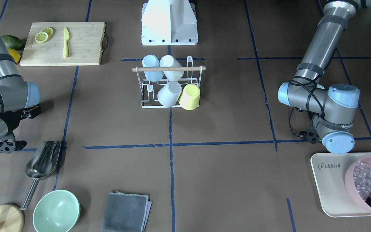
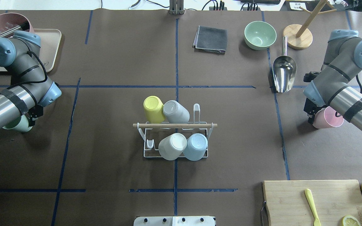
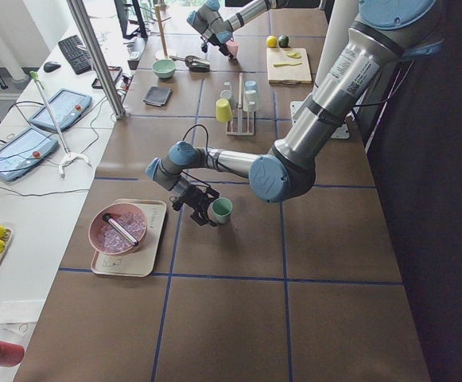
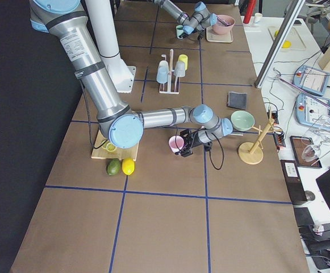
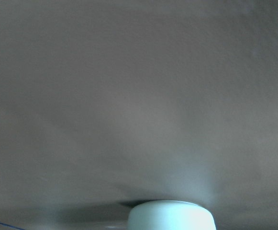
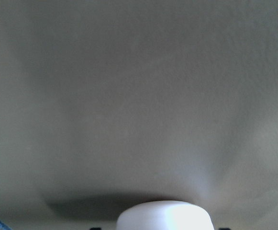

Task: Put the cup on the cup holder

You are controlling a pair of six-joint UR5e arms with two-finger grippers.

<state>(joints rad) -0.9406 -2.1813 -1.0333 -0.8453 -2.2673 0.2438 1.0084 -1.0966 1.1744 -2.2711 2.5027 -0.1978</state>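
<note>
The white wire cup holder (image 2: 200, 125) with its wooden rod stands mid-table and holds several cups: yellow (image 2: 153, 108), grey (image 2: 175, 111), white (image 2: 172, 146) and blue (image 2: 196, 146). It also shows in the front view (image 1: 192, 68). My left gripper (image 2: 27, 121) is open at a pale green cup (image 2: 17, 125), upright on the table at the left; the cup also shows in the left side view (image 3: 221, 210). My right gripper (image 2: 313, 116) is just closing on a pink cup (image 2: 327, 121), also upright, at the right. Both sets of fingers are mostly hidden.
A steel scoop (image 2: 283, 70), green bowl (image 2: 260, 34), grey cloth (image 2: 211, 39) and wooden stand (image 2: 297, 36) lie at the far right. A cutting board (image 2: 294, 201) with a lemon and an avocado is near right. A tray (image 2: 50, 44) with a pink bowl is far left.
</note>
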